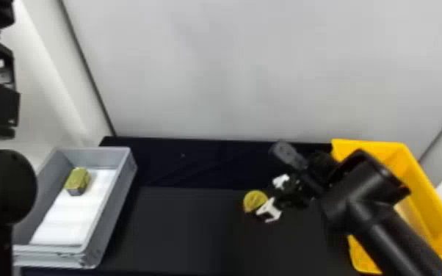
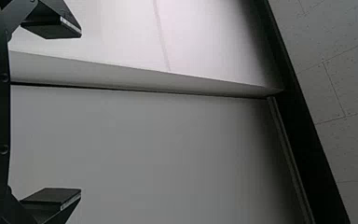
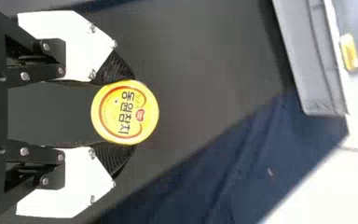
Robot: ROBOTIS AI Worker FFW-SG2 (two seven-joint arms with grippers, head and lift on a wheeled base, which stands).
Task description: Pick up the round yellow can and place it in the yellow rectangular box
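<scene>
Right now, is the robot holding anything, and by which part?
Yes, the can: the right gripper has it by opposite sides of its round wall.

Shows dark Korean lettering (image 3: 125, 112) on top of the round yellow can (image 3: 150, 99), just beside a small red emblem (image 3: 140, 115).

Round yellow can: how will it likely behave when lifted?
The can looks stiff, its circular rim undented, so crushing seems unlikely. Its curved edge, pinched by the right gripper, might let it swivel. Flat face up, it probably won't roll unless tipped onto its side.
</scene>
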